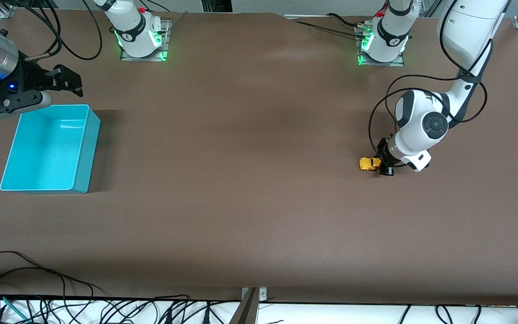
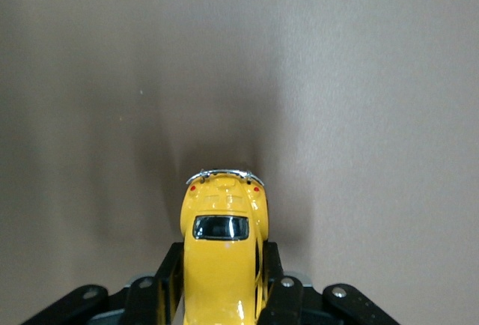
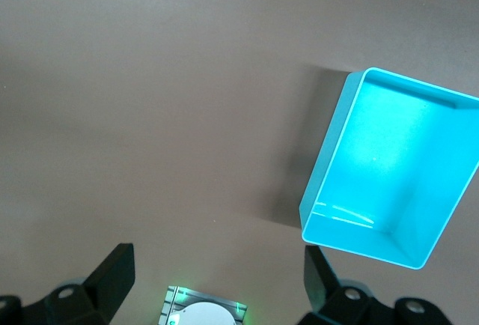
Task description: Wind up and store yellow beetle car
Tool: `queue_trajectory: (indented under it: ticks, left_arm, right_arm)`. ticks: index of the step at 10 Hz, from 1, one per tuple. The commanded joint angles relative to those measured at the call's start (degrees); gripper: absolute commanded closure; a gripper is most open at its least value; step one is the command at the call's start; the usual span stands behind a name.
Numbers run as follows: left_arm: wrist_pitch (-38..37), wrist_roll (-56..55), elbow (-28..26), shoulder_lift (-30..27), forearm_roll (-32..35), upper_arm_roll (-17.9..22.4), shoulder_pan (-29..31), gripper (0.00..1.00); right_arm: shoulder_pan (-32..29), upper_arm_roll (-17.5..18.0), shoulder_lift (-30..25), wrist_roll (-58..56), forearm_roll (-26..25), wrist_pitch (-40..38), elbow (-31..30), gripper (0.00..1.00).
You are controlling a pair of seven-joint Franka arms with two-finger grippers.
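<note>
- The left gripper has its 2 fingers clamped on the flanks of the yellow beetle car, one finger on each side of the body.
- In the left wrist view the car sticks out past the fingertips, showing a dark window, 2 small red lights and a chrome bumper at its free end.
- In the front view the yellow beetle car sits low at the brown table, toward the left arm's end, with the left gripper at its side and the white wrist bent down over it. Whether the wheels touch the table cannot be told.
- The right gripper waits in the air at the right arm's end of the table, its 2 fingers spread wide apart and holding nothing.
- A turquoise bin rests on the table just below that gripper in the front view, well apart from the car; its inside shows bare in the right wrist view.
- Black cables lie along the table's edge nearest the front camera.
</note>
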Motion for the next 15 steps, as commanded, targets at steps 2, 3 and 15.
queue_trajectory:
  ticks: [2,3,15]
  left_arm:
    - [0.8,6.3,1.1,3.0,0.1,0.6,3.3,1.0]
    - [0.9,6.4,1.1,3.2,2.1,1.5,4.1,1.0]
    - [0.7,13.7,1.2,3.3,7.3,1.5,13.2,1.0]
  right_arm:
    - [0.3,0.0,0.6,0.0,-0.4,-0.6,1.5,0.0]
    - [0.3,0.0,0.6,0.0,-0.4,-0.6,1.5,0.0]
    - [0.3,0.0,0.6,0.0,-0.4,-0.5,1.5,0.0]
